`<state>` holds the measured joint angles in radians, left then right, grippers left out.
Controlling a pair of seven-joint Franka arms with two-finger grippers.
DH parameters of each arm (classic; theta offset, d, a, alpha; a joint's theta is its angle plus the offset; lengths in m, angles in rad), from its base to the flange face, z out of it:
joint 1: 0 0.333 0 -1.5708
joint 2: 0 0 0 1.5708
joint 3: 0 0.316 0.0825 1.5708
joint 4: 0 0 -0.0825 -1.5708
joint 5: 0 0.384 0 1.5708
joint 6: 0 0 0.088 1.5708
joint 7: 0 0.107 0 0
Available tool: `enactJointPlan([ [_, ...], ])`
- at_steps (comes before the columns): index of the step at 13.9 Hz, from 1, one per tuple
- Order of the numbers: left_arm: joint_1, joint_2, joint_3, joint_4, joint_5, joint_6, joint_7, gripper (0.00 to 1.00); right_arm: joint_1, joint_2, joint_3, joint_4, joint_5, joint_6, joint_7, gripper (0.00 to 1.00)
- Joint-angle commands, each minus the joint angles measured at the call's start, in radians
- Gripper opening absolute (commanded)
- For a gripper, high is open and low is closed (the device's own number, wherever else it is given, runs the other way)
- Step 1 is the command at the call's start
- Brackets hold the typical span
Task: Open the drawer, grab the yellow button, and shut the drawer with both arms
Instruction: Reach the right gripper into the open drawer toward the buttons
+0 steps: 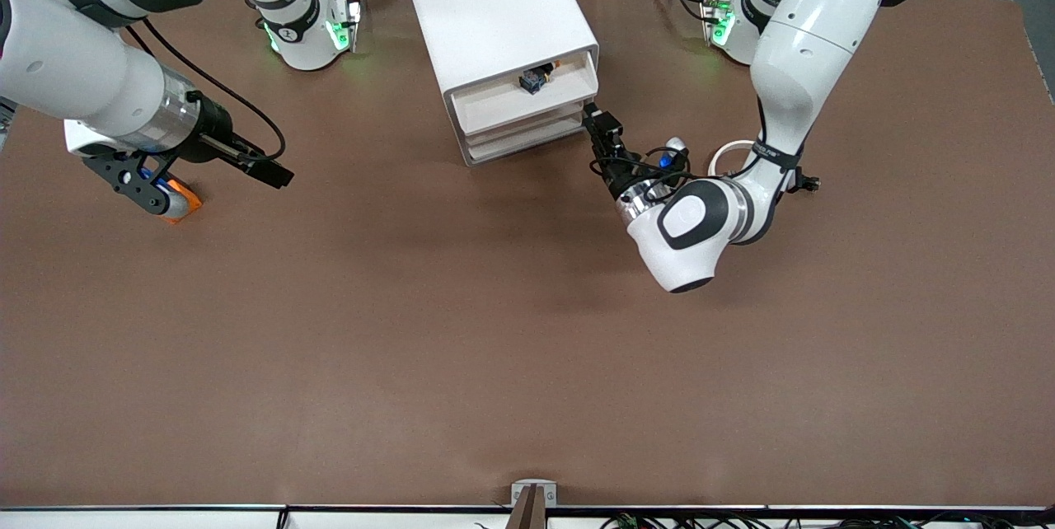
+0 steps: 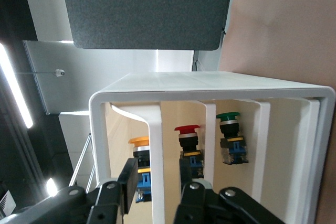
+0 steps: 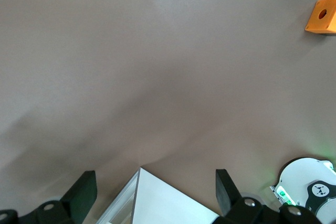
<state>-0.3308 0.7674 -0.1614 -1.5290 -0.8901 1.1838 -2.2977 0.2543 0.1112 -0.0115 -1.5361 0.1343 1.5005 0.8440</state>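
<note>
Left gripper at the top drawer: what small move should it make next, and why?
Probably close on the slat and pull a little more. The left gripper is open, its fingers on either side of the slat. The drawer is only partly out, and the button lies inside it. The right gripper waits open.

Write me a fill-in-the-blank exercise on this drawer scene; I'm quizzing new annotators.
1. The left gripper, fingers apart, is at the front of the pulled-out shallow white drawer, the ___ one of the white boxy cabinet.
2. In the left wrist view, the tiny orange-yellow push button sits beside a red push button and a ___ one.
3. The open right gripper hangs by a small block with a hole, coloured ___.

Missing words: top; green; orange.
</note>
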Motion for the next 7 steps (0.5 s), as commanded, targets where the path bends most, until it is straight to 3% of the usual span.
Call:
enactJointPlan([
  [1,-0.039,0.000,0.000,0.012,0.005,0.000,0.006,0.38,0.006,0.001,-0.005,0.001,0.011,0.017,0.018,1.00],
  [5,-0.082,0.000,-0.001,-0.009,0.005,0.000,0.006,0.34,0.049,0.004,-0.005,0.001,0.011,0.041,0.096,1.00],
  [7,-0.094,-0.003,-0.001,-0.014,0.005,0.000,0.006,0.13,0.075,0.007,-0.005,0.001,0.010,0.059,0.136,1.00],
])
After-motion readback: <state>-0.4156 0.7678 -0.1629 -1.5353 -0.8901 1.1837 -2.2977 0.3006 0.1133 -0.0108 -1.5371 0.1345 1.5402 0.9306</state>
